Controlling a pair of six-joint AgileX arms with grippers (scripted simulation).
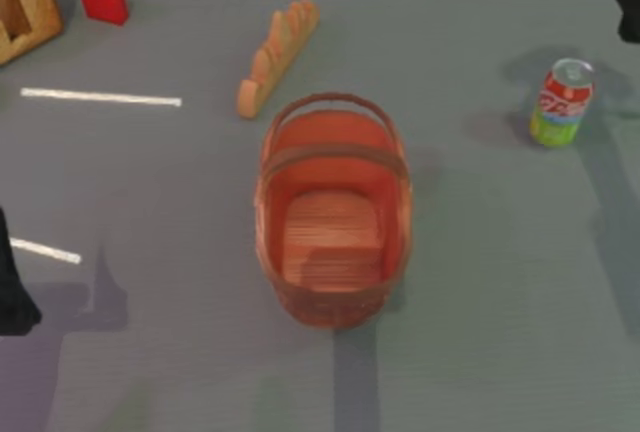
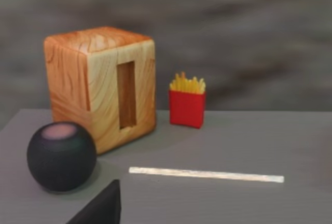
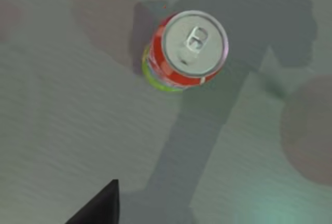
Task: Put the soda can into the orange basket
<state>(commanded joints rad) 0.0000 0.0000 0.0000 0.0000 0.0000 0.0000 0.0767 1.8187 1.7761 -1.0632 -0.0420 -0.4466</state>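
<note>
One soda can (image 1: 562,102), white lettering unreadable.

The wooden block (image 1: 25,2) is cut off at the table's far left corner. Both arms are mostly cropped; only dark fingertip (image 3: 98,208) slivers are seen.
</note>
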